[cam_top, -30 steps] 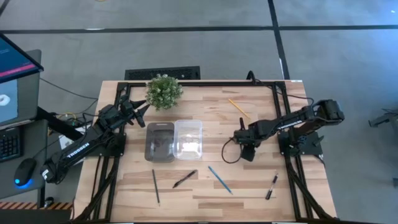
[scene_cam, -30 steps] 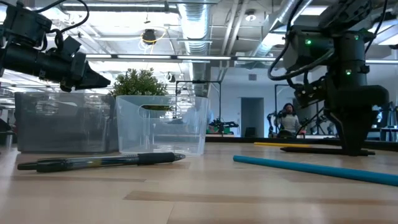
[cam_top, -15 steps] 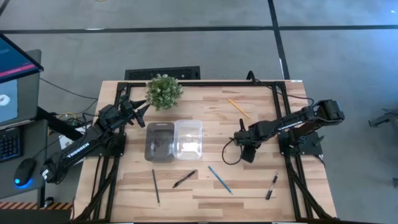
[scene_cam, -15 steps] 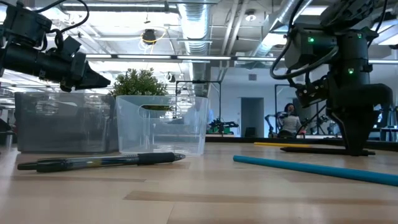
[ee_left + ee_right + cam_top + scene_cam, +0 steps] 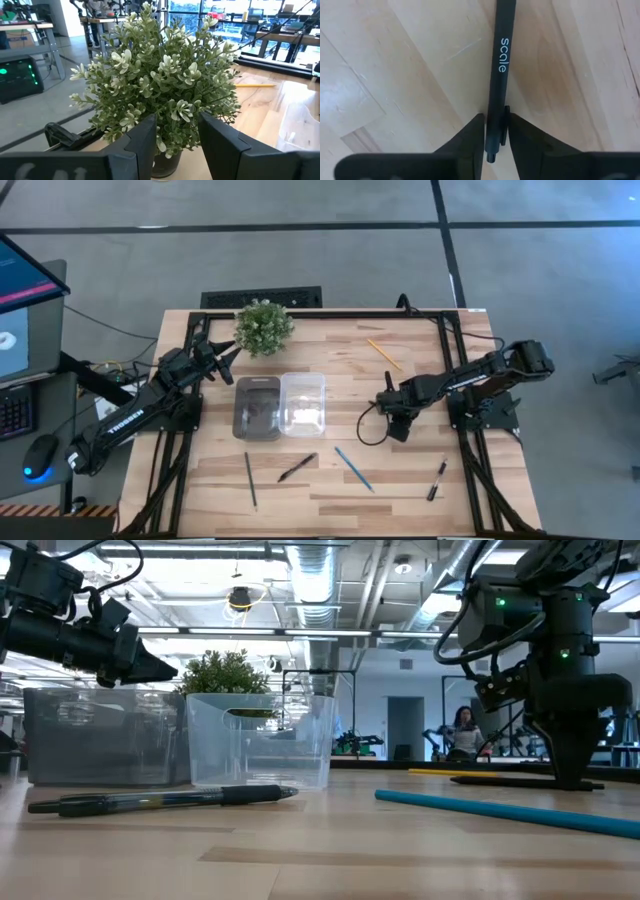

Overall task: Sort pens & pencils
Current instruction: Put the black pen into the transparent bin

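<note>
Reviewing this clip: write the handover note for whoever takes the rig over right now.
Right gripper: down on the table right of the bins, fingers closed around a black pen marked "scale", not lifted.
Left gripper: open, empty, waiting by the potted plant.
On the table: two more pens, the blue pencil, the dark green pencil and the yellow pencil.
Done: I can make out nothing sorted in the grey bin or the clear bin.
Left: lift this pen, bin it, then sort the other five.
</note>
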Controlling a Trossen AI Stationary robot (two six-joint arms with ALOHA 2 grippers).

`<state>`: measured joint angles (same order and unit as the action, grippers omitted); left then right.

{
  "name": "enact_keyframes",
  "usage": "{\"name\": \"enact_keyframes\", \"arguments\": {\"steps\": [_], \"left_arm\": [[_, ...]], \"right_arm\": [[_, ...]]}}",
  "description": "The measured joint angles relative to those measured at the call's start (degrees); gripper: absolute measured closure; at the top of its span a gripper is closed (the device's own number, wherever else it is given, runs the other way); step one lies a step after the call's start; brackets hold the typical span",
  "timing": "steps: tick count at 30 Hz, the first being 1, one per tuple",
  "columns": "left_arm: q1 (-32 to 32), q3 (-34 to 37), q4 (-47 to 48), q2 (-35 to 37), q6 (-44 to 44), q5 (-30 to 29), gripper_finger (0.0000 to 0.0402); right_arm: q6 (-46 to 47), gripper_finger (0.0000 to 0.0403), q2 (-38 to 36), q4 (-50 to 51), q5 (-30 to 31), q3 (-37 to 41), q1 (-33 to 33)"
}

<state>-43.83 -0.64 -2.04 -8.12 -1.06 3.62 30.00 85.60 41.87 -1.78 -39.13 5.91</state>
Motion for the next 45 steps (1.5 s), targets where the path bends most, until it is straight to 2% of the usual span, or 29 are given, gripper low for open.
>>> {"name": "enact_keyframes", "arguments": {"steps": [5,14,30,45], "left_arm": [[0.00,0.01,0.00,0.02,0.00,0.00,0.0267],[-0.01,0.00,0.02,0.01,0.00,0.00,0.0267],[-0.01,0.00,0.07,0.01,-0.04,0.00,0.0267],[0.00,0.00,0.09,0.02,-0.13,0.00,0.0267]], "right_arm": [[0.04,0.0301,0.21,-0.15,0.07,0.00,0.00],[0.00,0.0300,6.42,3.04,-1.34,-3.02,-0.07],[0.00,0.0314,5.51,2.09,-3.33,-3.18,-0.22],[1.20,0.0334,5.20,0.65,-6.81,-2.01,-4.20]]}}
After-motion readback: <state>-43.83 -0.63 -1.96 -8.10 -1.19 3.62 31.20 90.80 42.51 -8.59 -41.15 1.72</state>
